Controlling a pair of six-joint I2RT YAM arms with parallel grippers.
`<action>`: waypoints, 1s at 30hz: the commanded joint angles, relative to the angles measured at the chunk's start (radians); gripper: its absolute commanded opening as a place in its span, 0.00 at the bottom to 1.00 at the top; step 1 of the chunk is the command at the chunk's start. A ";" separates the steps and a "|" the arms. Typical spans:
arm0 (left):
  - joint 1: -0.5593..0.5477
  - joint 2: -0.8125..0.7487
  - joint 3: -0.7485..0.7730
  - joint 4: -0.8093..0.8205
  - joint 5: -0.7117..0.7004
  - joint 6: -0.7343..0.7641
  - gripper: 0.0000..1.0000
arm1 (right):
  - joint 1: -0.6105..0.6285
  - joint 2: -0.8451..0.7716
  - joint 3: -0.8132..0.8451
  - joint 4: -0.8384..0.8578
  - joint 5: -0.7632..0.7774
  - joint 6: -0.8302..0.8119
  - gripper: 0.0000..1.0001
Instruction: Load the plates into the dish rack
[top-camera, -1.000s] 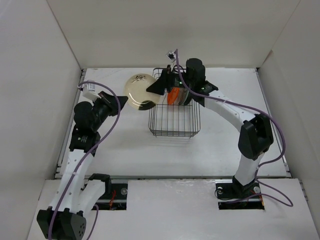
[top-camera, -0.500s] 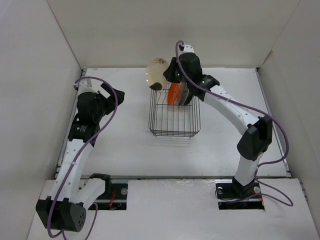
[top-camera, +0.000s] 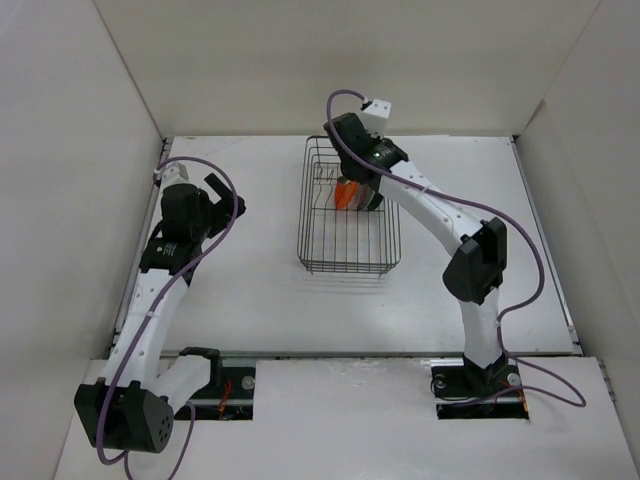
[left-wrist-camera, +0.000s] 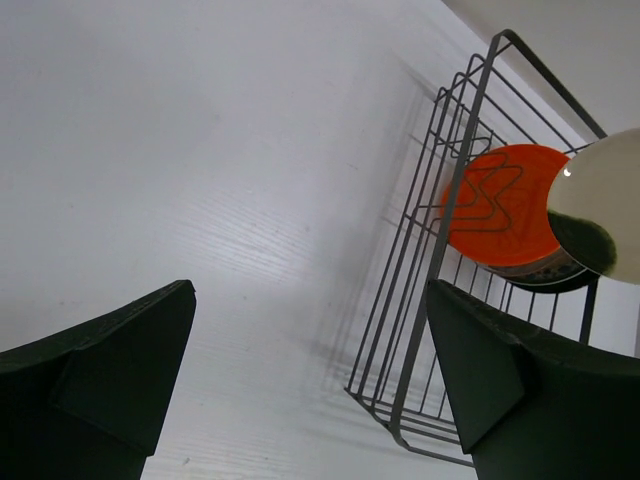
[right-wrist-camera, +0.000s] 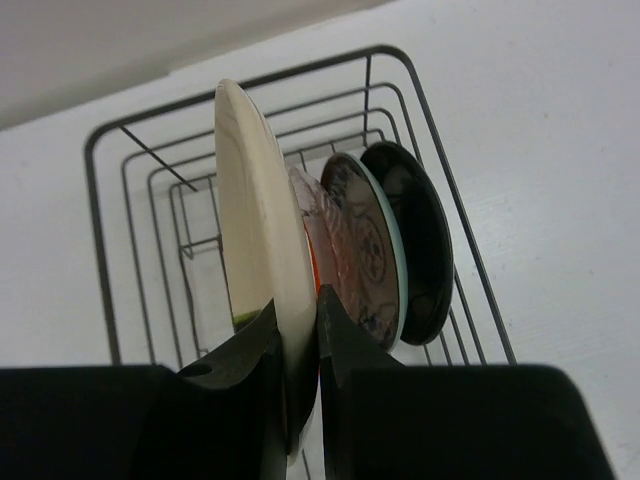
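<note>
Five plates are gathered at the far end of the rack (top-camera: 350, 245), which stands on the table (top-camera: 250, 300) a little beyond its middle. Four of them stand on edge among the wires. In the right wrist view the black plate (right-wrist-camera: 425, 240) is rightmost, with the patterned plate (right-wrist-camera: 365, 250) just beside it. The clear plate (right-wrist-camera: 322, 225) and the orange plate (right-wrist-camera: 314, 272) are packed close together left of those, and which of the two comes first cannot be told.

The cream plate (right-wrist-camera: 250, 220) is upright at the left of the row, just beside the clear one. Its rim is pinched between the narrowly set fingers (right-wrist-camera: 240, 350) of the right end effector (right-wrist-camera: 297, 315). Its lower edge is hidden behind those fingers, so whether it rests on the wires cannot be told. In the left wrist view a dark patch shows low on the cream plate's face, and the plate overlaps the orange plate's right side.

The right arm (top-camera: 440, 215) reaches in from the near right and bends down over the rack's far end. The left end effector (left-wrist-camera: 310, 290) hovers over bare table well to the left of the rack. It is spread wide with nothing in it and points toward the rack's left wall.
</note>
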 joint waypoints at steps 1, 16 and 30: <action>0.012 -0.006 0.010 -0.002 -0.004 0.033 1.00 | 0.021 0.019 0.101 -0.055 0.088 0.040 0.00; 0.030 -0.006 -0.008 -0.011 0.016 0.072 1.00 | 0.021 0.183 0.242 -0.098 0.091 0.013 0.00; 0.057 -0.006 -0.008 -0.002 0.064 0.072 1.00 | 0.021 0.245 0.224 -0.089 0.070 -0.018 0.00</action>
